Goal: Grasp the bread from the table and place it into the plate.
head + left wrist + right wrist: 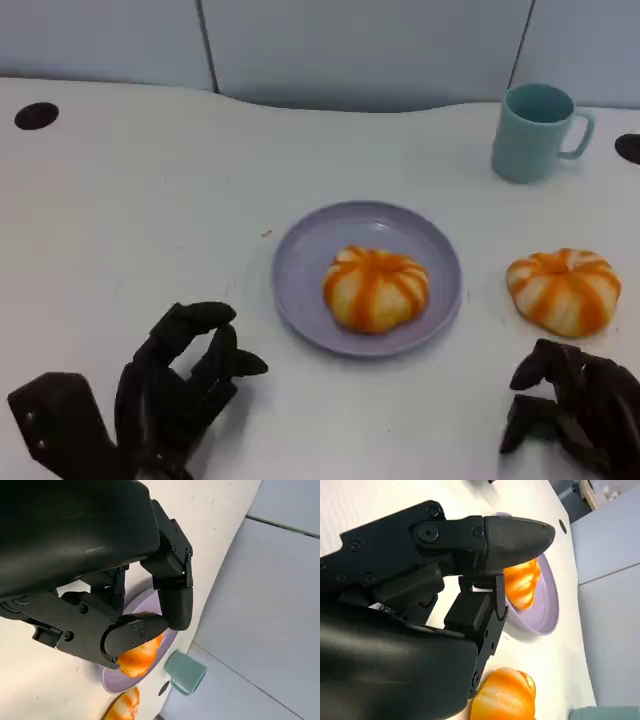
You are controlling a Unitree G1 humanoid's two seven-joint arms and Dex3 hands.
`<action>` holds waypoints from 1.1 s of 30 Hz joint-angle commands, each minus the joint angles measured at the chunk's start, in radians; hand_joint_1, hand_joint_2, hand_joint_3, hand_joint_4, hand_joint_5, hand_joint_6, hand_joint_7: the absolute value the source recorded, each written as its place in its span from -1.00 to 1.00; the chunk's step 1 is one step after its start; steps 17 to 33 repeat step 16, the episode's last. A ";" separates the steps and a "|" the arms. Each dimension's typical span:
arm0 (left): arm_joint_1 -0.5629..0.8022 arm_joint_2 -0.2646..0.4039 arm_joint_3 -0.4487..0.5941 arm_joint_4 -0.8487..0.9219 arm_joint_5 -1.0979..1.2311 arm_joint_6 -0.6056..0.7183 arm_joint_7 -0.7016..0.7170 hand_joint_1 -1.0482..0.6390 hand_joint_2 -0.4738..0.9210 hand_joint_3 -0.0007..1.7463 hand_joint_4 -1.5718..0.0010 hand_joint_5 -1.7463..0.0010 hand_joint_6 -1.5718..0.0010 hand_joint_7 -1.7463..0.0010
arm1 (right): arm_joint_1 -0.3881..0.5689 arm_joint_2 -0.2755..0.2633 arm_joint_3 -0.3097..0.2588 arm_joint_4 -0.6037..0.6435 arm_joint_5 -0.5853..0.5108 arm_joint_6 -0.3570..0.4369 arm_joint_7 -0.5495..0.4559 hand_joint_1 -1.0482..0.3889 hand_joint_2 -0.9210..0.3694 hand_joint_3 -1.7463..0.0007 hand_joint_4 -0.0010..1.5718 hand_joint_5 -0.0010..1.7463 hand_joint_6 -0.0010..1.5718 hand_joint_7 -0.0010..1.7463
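Note:
One orange-striped bread (376, 288) lies in the lilac plate (300, 250) at the middle of the table; the left wrist view shows this bread (141, 655) on the plate (117, 682) past my fingers. A second bread (564, 290) (504, 696) rests on the table to the right of the plate. My right hand (572, 408) (470, 575) sits just in front of that second bread, fingers curled, holding nothing. My left hand (180, 385) (135, 605) hovers over the table left of and in front of the plate, fingers loosely apart and empty.
A pale teal mug (535, 131) (186, 672) stands at the back right, handle to the right. Dark round holes (36, 115) mark the table's far left and far right (630, 148). A grey wall panel runs behind the table.

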 commanded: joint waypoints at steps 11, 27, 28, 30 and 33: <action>-0.013 0.034 0.011 0.004 -0.008 -0.009 -0.031 -0.07 0.50 -0.04 0.19 -0.86 0.23 -0.54 | -0.003 -0.001 0.000 0.001 -0.005 0.015 -0.015 -0.11 -1.00 0.45 0.47 0.40 0.33 0.36; -0.008 0.035 0.008 -0.004 -0.001 -0.010 -0.022 -0.04 0.52 -0.05 0.22 -0.88 0.25 -0.59 | -0.003 0.007 0.002 0.006 -0.010 0.000 -0.017 -0.12 -1.00 0.46 0.47 0.40 0.35 0.35; -0.008 0.035 0.008 -0.004 -0.001 -0.010 -0.022 -0.04 0.52 -0.05 0.22 -0.88 0.25 -0.59 | -0.003 0.007 0.002 0.006 -0.010 0.000 -0.017 -0.12 -1.00 0.46 0.47 0.40 0.35 0.35; -0.008 0.035 0.008 -0.004 -0.001 -0.010 -0.022 -0.04 0.52 -0.05 0.22 -0.88 0.25 -0.59 | -0.003 0.007 0.002 0.006 -0.010 0.000 -0.017 -0.12 -1.00 0.46 0.47 0.40 0.35 0.35; -0.008 0.035 0.008 -0.004 -0.001 -0.010 -0.022 -0.04 0.52 -0.05 0.22 -0.88 0.25 -0.59 | -0.003 0.007 0.002 0.006 -0.010 0.000 -0.017 -0.12 -1.00 0.46 0.47 0.40 0.35 0.35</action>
